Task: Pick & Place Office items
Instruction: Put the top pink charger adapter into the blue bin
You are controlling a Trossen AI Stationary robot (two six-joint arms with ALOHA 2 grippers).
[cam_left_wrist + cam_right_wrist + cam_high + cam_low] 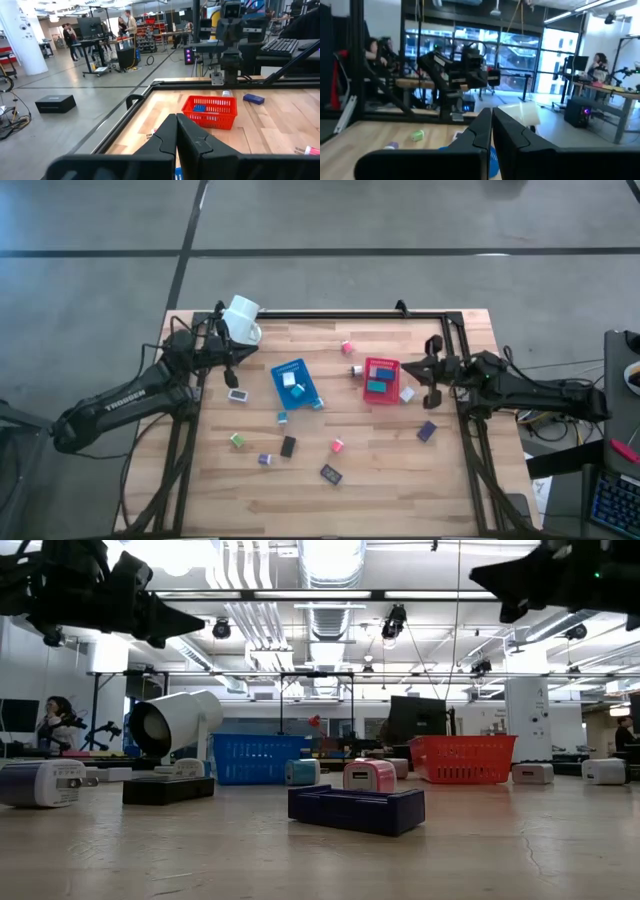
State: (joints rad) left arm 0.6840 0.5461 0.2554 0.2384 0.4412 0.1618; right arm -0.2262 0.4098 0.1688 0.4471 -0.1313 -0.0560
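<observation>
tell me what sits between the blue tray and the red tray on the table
In the high view, one small white-and-pink block lies on the wood between the blue tray and the red tray, close to the red one's edge.

Two matte black, multi-jointed arms. The left arm (120, 408) bore white "TROSSEN" lettering along its forearm link; dark cables trailed from the right arm (540, 392). Each claw's fingers (172, 137) were black, angular, tapering wedges with stepped inner edges.
</observation>
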